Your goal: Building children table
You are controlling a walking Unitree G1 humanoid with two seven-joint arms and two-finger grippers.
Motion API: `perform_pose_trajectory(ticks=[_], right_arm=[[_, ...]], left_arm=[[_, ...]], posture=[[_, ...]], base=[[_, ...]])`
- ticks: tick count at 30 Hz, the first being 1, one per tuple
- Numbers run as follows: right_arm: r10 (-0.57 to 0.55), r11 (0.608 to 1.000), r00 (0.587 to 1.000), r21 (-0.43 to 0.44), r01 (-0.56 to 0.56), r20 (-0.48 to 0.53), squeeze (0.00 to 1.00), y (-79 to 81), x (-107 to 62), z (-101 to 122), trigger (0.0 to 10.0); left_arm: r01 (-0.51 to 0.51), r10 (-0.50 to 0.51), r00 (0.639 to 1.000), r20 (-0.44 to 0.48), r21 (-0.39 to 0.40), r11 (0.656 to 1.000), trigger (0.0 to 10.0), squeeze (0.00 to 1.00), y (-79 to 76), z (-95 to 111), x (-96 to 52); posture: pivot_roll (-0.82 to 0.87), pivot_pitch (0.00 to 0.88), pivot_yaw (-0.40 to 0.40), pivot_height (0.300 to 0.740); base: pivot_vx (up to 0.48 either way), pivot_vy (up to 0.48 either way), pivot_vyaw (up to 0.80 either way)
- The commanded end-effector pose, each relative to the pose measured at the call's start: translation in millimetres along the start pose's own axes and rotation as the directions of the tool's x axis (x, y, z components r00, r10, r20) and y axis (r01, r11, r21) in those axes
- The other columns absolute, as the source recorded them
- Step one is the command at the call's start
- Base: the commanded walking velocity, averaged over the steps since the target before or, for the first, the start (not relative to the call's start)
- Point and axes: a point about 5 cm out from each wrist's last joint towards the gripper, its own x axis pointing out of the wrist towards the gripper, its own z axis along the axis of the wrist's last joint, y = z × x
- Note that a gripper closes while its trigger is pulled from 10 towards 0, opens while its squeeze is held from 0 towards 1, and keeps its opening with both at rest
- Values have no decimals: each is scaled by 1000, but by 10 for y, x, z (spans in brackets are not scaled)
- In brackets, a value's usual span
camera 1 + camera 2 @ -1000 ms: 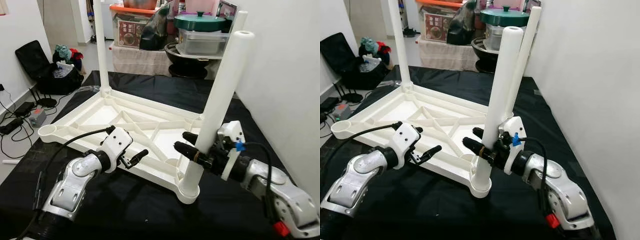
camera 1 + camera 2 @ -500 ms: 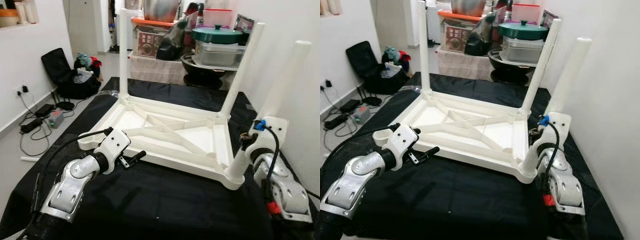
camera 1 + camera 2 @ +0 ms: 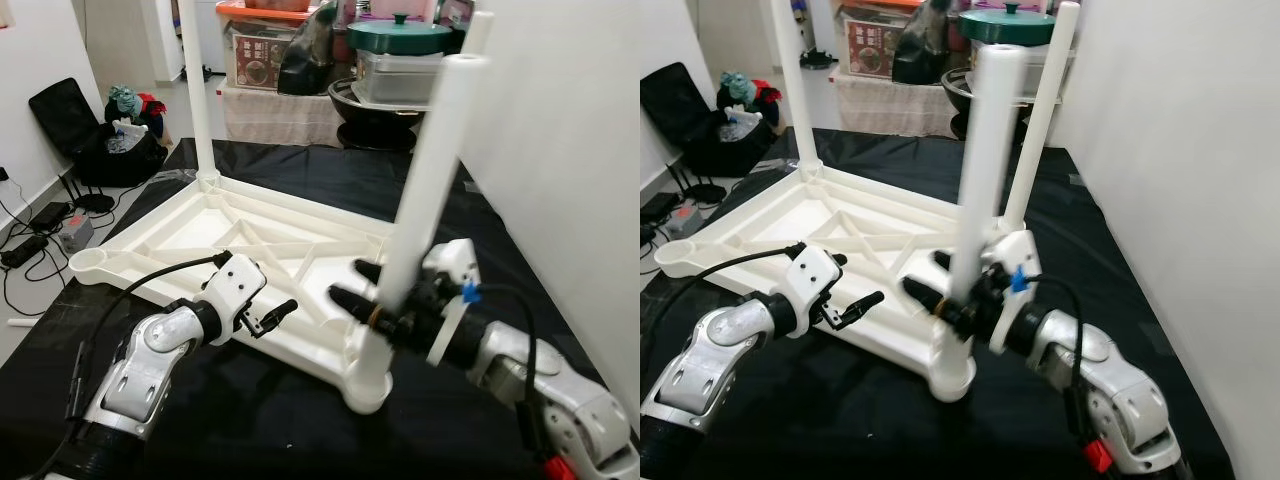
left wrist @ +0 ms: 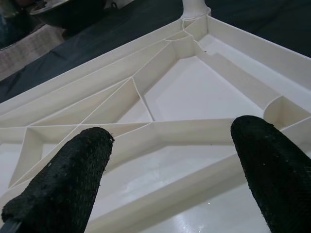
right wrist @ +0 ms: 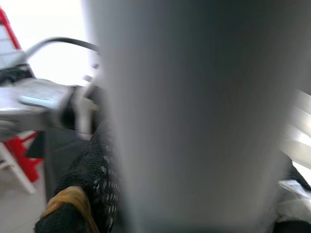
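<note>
Black cloth (image 3: pixel 300 420): covering my work surface; boxes and pots sitting upper centre.
Table (image 3: pixel 190 235): white plastic, lying upside down mid-frame.
Right gripper (image 3: pixel 385 300): clamping the near leg (image 3: pixel 425 190).
Left gripper (image 4: pixel 165 160): hanging wide open, empty, over the table's ribs.

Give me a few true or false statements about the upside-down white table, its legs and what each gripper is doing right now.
1. The white table lies upside down on black cloth. True.
2. The right gripper is clamped on the near leg. True.
3. The left gripper holds a leg. False: it is open, by the table's frame, holding nothing.
4. All four corners have legs. False: the near left socket is empty.
5. A green-lidded pot stands beyond the table. True.
</note>
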Motion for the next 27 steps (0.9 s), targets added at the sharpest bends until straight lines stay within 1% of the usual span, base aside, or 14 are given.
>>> perform_pose_trajectory(ticks=[1,2,4,7,9,10,12,14,18,20,23,25,26,27], right_arm=[[-64,998,998,-9,64,-28,0,-93,18,-70,8902],[-64,998,998,-9,64,-28,0,-93,18,-70,8902],[-132,991,990,-7,132,-41,0,-183,27,-117,0],[-265,964,957,2,267,-114,0,-340,-7,-225,0],[-605,784,758,-16,621,-243,0,-749,-148,-416,0],[-605,784,758,-16,621,-243,0,-749,-148,-416,0],[-881,396,370,-29,918,-294,0,-1154,-568,-579,0],[-938,152,136,-25,988,-320,0,-1223,-898,-697,0],[-909,272,257,0,962,-329,0,-1096,-711,-732,0],[-876,401,394,32,915,-277,0,-1005,-518,-664,10000],[-792,589,585,36,807,-174,0,-875,-263,-487,10000],[-768,625,621,31,780,-158,0,-844,-216,-457,10000],[-735,666,675,115,737,-64,1000,-782,-150,-339,10000],[-735,666,675,115,737,-64,1000,-782,-150,-339,10000]], left_arm=[[17,-17,1000,-6,-6,1000,10000,0,-26,-20,-2],[17,-17,1000,-6,-6,1000,10000,0,-26,-20,-2],[15,-15,1000,-9,-4,1000,10000,0,-19,-28,-16],[14,-14,1000,-12,-4,1000,10000,0,-18,-34,-26],[12,-12,1000,-12,-4,1000,10000,0,-18,-31,-26],[12,-12,1000,-12,-4,1000,10000,0,-18,-31,-26],[0,0,1000,-13,-4,1000,10000,0,-12,-28,-10],[-14,14,1000,-17,-6,1000,10000,0,-2,-30,2],[-14,14,1000,-22,-8,1000,10000,0,0,-44,3],[-9,9,1000,-24,-9,1000,10000,0,-12,-55,7],[-4,4,1000,-21,-13,1000,10000,0,-24,-50,14],[-4,3,1000,-20,-13,1000,10000,0,-26,-48,15],[-2,1,1000,-18,-14,1000,10000,0,-31,-46,19],[-2,1,1000,-18,-14,1000,10000,0,-31,-46,19]], posture=[[92,0,-88,740],[92,0,-88,740],[96,0,-91,740],[96,0,-89,740],[89,0,-89,740],[89,0,-89,740],[88,0,-90,740],[91,0,-90,740],[79,0,-83,740],[79,0,-83,740],[75,0,-82,740],[75,0,-82,740],[77,0,-85,740],[77,0,-85,740]], base=[[0,0,0],[0,0,0],[0,0,0],[0,0,0],[0,0,0],[0,0,0],[0,0,0],[0,0,0],[0,0,0],[0,0,0],[0,0,0],[0,0,0],[0,0,0],[0,0,0]])
